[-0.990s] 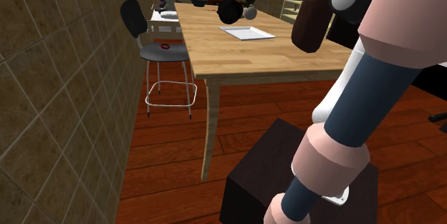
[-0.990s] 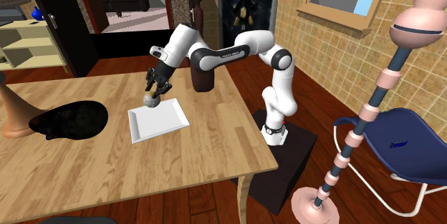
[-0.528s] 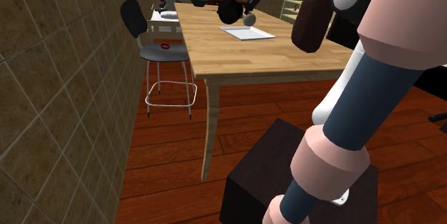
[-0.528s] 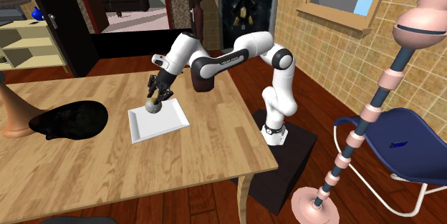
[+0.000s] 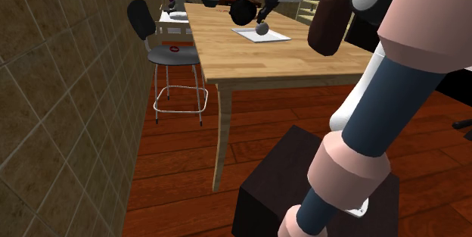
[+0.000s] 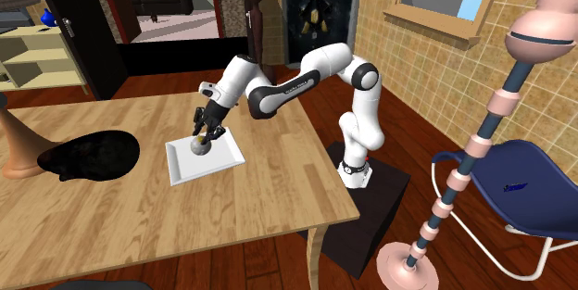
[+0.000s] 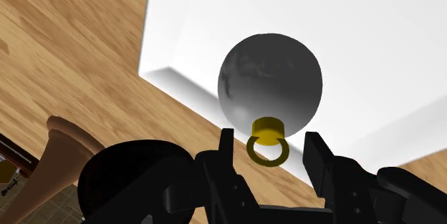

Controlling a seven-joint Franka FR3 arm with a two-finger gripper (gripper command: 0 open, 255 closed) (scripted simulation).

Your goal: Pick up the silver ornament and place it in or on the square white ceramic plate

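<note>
**Shoulder view:** we see the gripper (image 5: 263, 19) just above the square white plate (image 5: 277, 37), with the silver ornament (image 5: 262, 28) beneath it.

**Second exterior view:** the ornament (image 6: 197, 145) sits low at the plate (image 6: 220, 160); we cannot tell whether they touch.

**Wrist view:** the fingers (image 7: 313, 151) stand apart beside the ornament's gold loop (image 7: 268, 149), still holding it, over the plate's corner.

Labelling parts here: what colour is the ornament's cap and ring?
Yellow-gold: the cap and ring on the ornament show best in the wrist view.

Silver ornament (image 7: 271, 79) (gold-capped) over white plate (image 7: 387, 36)
</note>
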